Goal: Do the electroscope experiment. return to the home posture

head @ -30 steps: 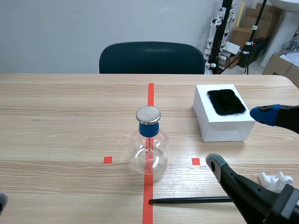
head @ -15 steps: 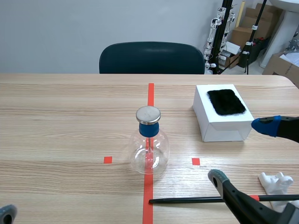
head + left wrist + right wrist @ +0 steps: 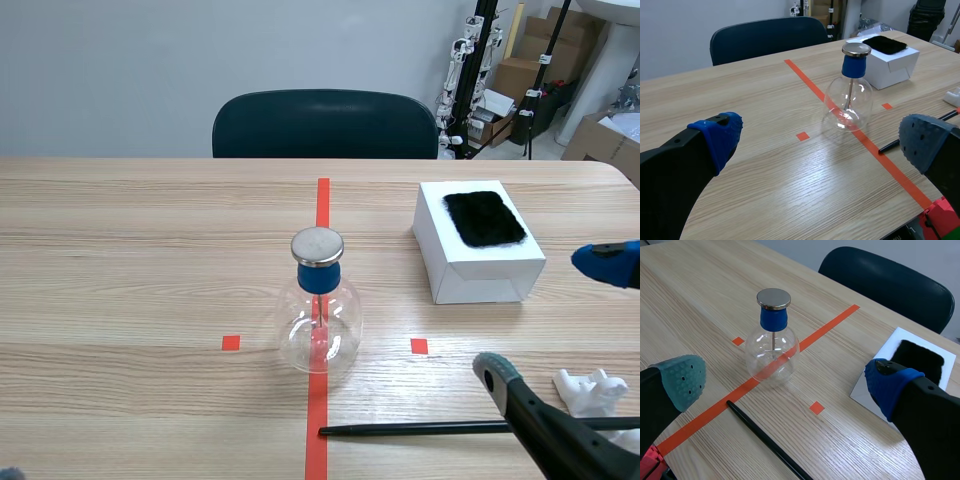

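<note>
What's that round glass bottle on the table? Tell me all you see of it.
It is an electroscope: a clear, round glass flask standing upright on the wooden table, on the orange-red tape line. A blue stopper plugs its neck, topped by a flat metal disc; a thin rod hangs inside. Nothing else touches it.

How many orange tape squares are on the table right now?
2. The left tape square lies beside the glass flask on the robot's left; the right tape square lies on its other side, nearer than the white box. The right arm could hide more.
</note>
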